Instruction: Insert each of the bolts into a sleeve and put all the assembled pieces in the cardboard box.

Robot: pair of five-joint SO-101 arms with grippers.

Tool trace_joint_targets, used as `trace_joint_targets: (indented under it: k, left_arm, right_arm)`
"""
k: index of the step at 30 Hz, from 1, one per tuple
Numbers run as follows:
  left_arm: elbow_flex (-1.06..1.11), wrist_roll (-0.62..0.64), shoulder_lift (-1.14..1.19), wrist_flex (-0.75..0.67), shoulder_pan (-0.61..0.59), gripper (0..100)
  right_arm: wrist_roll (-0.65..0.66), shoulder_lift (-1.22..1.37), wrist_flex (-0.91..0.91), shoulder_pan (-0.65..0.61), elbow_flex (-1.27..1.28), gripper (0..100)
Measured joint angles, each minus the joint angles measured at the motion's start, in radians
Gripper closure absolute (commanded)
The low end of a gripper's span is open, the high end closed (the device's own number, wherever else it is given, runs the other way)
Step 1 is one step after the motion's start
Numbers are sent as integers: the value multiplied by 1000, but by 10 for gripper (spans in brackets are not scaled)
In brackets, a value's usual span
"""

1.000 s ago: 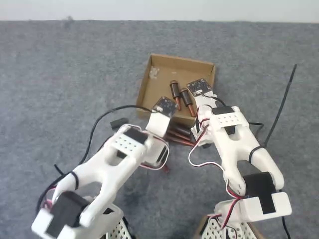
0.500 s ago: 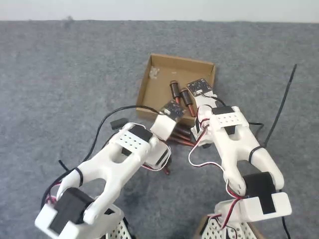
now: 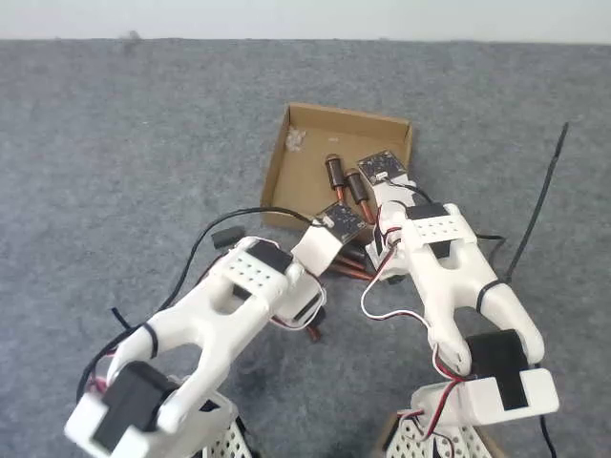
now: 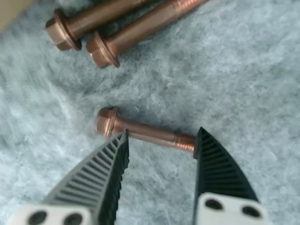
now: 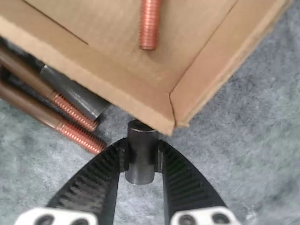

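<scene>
While the left claw is hanging open just above the grey carpeted desk, its two black ribbed fingers are straddling a single copper-coloured metal bolt with a flanged hex head. One tip is sitting near the head and the other at the threaded end, and neither is visibly pressing on it. That bolt is lying flat on the carpet, and two more copper-coloured bolts are lying side by side a little beyond it, their heads pointing the same way. The right claw is gripping a short dark grey cylindrical metal sleeve between its black fingers, and the sleeve's far end is sitting right at an outer corner of the shallow brown cardboard box. A copper threaded shaft is lying inside the box, and a dark sleeve is lying against the box's outer wall beside two long brown rods. From the high view, the box is sitting on the desk ahead of both arms and is holding two assembled pieces side by side. The white left arm and white right arm are both leaning toward its near edge.
</scene>
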Motion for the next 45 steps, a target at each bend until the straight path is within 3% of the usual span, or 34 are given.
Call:
trace_joint_targets:
  k: [5,12,23,29,45]
  left_arm:
    - [135,43,-132,-21,5,773]
    - [152,124,-169,-54,5,776]
    - [-29,278,107,-38,-84,793]
    - [-101,290,161,-8,-87,968]
    - [-110,226,170,-11,-75,973]
  right_arm:
    - [15,0,0,-2,0,992]
    - [18,0,0,-6,0,992]
    - [18,0,0,-6,0,992]
    - [18,0,0,-6,0,992]
    - [18,0,0,-6,0,992]
